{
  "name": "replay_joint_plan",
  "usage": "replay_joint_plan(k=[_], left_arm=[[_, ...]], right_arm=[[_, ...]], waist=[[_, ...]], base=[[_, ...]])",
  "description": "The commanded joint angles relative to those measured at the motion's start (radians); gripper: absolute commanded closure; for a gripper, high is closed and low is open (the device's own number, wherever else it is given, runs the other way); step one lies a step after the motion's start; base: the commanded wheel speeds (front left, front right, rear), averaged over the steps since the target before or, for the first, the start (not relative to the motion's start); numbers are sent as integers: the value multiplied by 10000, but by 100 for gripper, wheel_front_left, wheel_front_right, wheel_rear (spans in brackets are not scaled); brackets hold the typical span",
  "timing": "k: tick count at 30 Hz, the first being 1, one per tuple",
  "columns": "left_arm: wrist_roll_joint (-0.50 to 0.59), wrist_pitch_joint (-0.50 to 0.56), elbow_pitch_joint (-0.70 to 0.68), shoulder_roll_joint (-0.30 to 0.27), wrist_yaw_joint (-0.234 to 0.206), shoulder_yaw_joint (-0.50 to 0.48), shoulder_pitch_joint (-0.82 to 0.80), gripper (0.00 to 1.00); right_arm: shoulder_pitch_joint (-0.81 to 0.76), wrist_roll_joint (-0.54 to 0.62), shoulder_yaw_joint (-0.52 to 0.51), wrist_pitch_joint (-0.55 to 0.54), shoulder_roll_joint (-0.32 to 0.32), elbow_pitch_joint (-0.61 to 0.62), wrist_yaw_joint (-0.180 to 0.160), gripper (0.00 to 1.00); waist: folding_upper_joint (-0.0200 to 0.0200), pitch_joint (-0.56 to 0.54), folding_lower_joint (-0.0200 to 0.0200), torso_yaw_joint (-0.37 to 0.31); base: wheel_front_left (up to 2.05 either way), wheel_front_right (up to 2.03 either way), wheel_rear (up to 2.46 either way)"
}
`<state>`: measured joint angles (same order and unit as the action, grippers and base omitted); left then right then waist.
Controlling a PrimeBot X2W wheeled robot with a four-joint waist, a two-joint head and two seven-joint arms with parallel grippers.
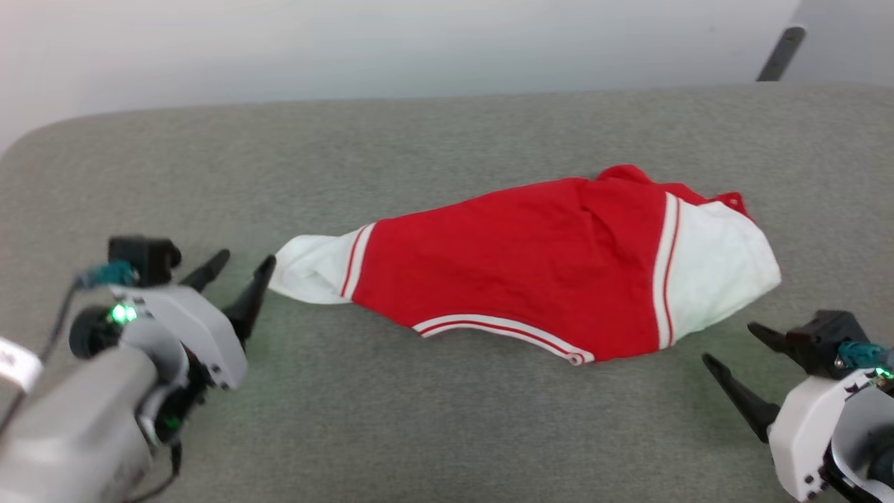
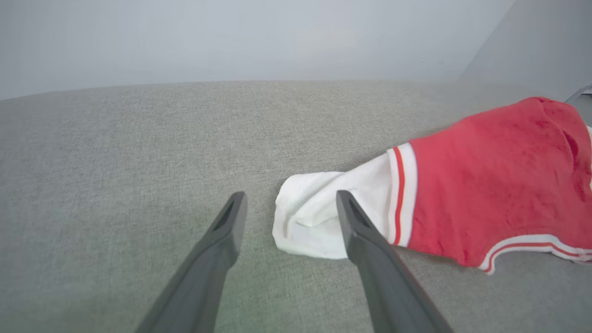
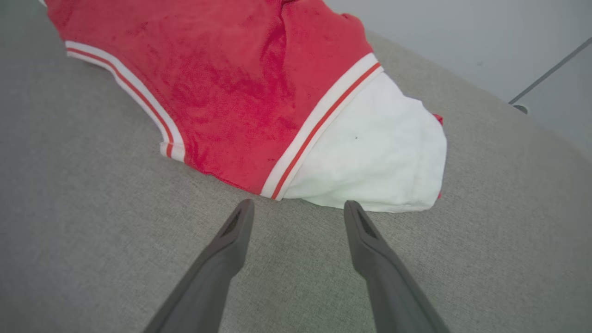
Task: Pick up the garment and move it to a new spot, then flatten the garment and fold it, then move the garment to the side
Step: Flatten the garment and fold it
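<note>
Left pincer (image 1: 248, 256) at the lower left of the head view: released, two dark fingers spread, nothing between them. Inner fingertip (image 1: 269, 261) just beside the end of a white sleeve; whether touching, impossible to tell. In the left wrist view, same pincer (image 2: 291, 193) low over grey fabric, one finger (image 2: 365, 240) crossing in front of the sleeve's open cuff.

Right pincer (image 1: 728, 341) at the lower right: likewise released and empty, fingers apart, tips near the other white sleeve but clear of it. In the right wrist view, its fingers (image 3: 299, 201) pointed at the sleeve's edge, with a strip of bare grey fabric between.

Between the two pincers, the garment (image 1: 517, 265): lying bunched and lengthwise across the middle of the desk (image 1: 419, 419), red body in the centre, a white sleeve at each end, white-and-red striped trim at the sleeve seams and along the near edge. Red cloth creased and humped toward the far right end (image 3: 231, 83). No lettering facing up (image 2: 485, 175).

Beyond the desk's far edge, a pale wall (image 1: 349, 42) and a dark slanted bar (image 1: 781, 54) at upper right.
</note>
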<state>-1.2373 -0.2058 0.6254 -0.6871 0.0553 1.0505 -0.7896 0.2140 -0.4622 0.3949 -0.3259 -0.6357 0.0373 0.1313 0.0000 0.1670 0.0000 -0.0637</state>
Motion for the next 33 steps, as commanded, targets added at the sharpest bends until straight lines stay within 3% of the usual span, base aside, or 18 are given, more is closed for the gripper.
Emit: replay_joint_plan(k=[1,5,11,18,27,29,30,31,33], left_arm=[[168,-177,-197,-27,-176,-30,263,0],[817,-577,-1501,-44,-1100,-522,1097,0],[2250,-574,-3946,301,-2166,-3165,3149,0],[3491,-578,-5101,745,-2221,-4538,4574,0],[4092,-580,-5300,1179,-1904,-5472,4937,0],[4154,-580,-5315,1253,-1857,-5637,5025,0],[4171,-580,-5308,1285,-1809,-5717,5069,0],[4205,-580,-5303,1307,-1779,-5779,5095,0],[4241,-580,-5289,1320,-1708,-5906,5089,0]], right_arm=[[45,-44,121,-59,-172,43,-10,0],[264,-241,734,-358,-1066,192,-10,0],[1220,-820,2066,-636,-2482,417,-10,0],[2976,-914,4129,-851,-3648,-130,-10,0],[4568,-1221,6261,-407,-3714,-1181,-10,2],[4785,-1297,6625,-235,-3682,-1348,-10,52],[4896,-1379,6782,-157,-3650,-1431,-10,70],[5005,-1402,6956,-107,-3629,-1517,-10,100],[5225,-1474,7246,19,-3570,-1677,-12,100]], waist=[[0,-21,0,229],[0,63,0,578],[0,398,0,1018],[0,919,0,1540],[0,1304,0,1817],[0,1313,0,1812],[0,1310,0,1802],[0,1306,0,1788],[0,1277,0,1740]], base=[[0,0,0],[0,0,0],[0,0,0],[0,0,0],[0,0,0],[0,0,0],[0,0,0],[0,0,0],[0,0,0]])
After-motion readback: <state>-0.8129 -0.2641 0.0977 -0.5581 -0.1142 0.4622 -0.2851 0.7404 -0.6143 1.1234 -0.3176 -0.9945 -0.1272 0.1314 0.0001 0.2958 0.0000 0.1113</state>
